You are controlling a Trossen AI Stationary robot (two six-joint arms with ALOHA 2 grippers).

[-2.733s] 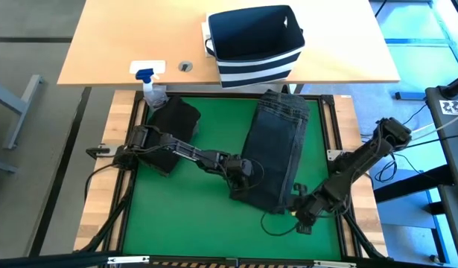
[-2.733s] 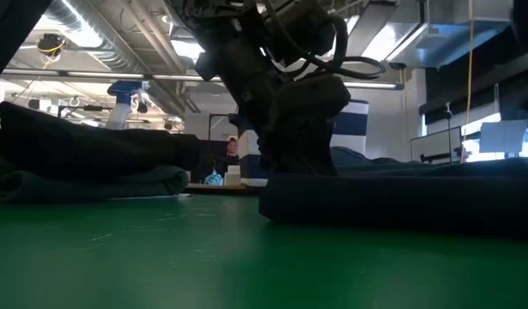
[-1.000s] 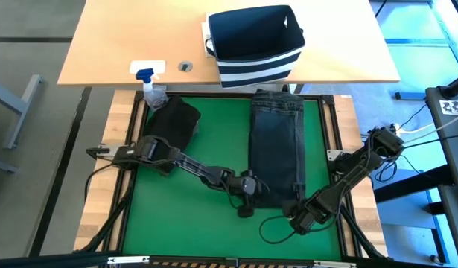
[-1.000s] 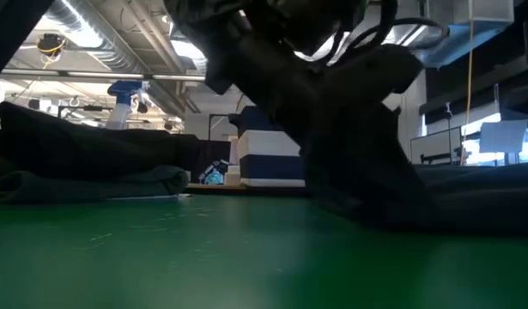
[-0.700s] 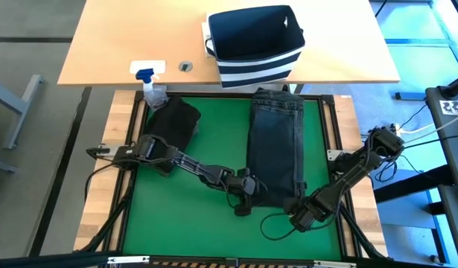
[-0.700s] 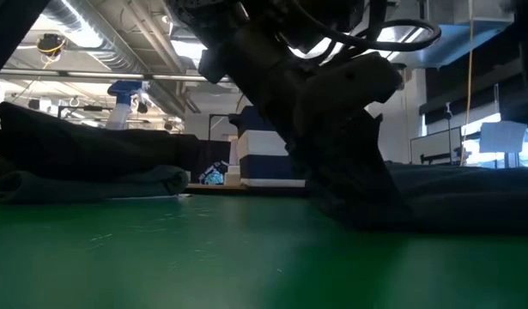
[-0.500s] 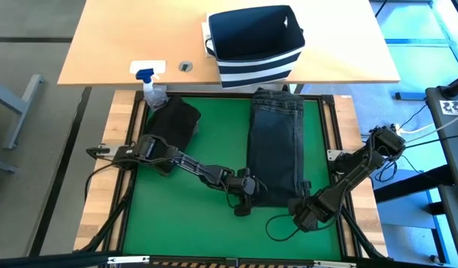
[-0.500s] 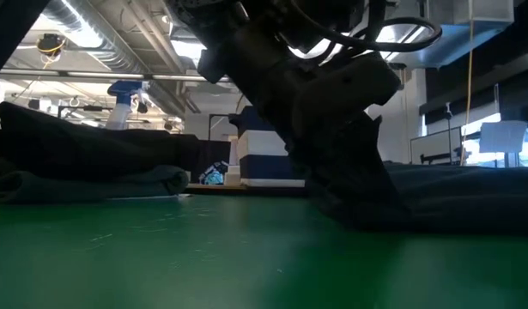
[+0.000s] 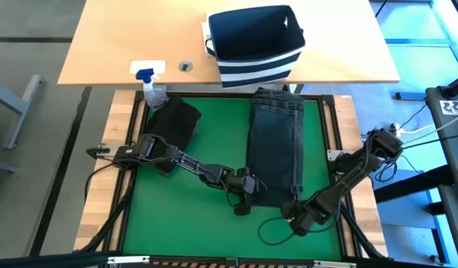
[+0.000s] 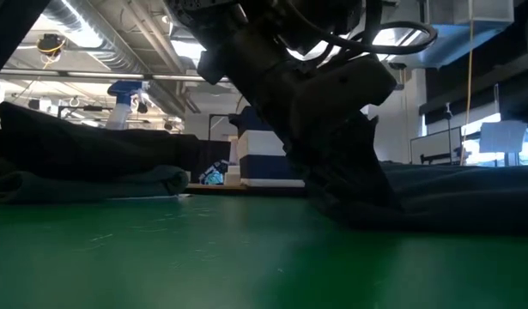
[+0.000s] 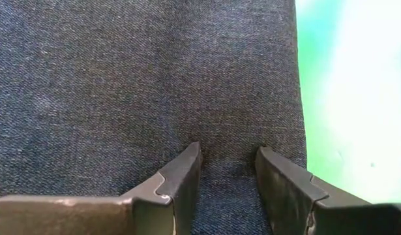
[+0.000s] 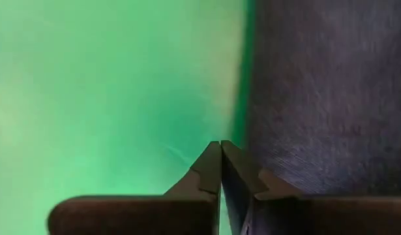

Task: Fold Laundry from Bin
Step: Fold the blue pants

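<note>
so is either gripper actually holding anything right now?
No. Left gripper is open, fingertips on the dark denim garment; right gripper is shut on nothing beside its edge.

In the low view the left hand [image 10: 332,129] loomed as a dark mass, hiding most of the bin [image 10: 264,159] behind it and the near end of the jeans [image 10: 452,193]. In the high view the black garment [image 9: 173,123] was partly covered by the left arm beside the jeans [image 9: 277,145].

Overhead, table-level, two close wrist views
</note>
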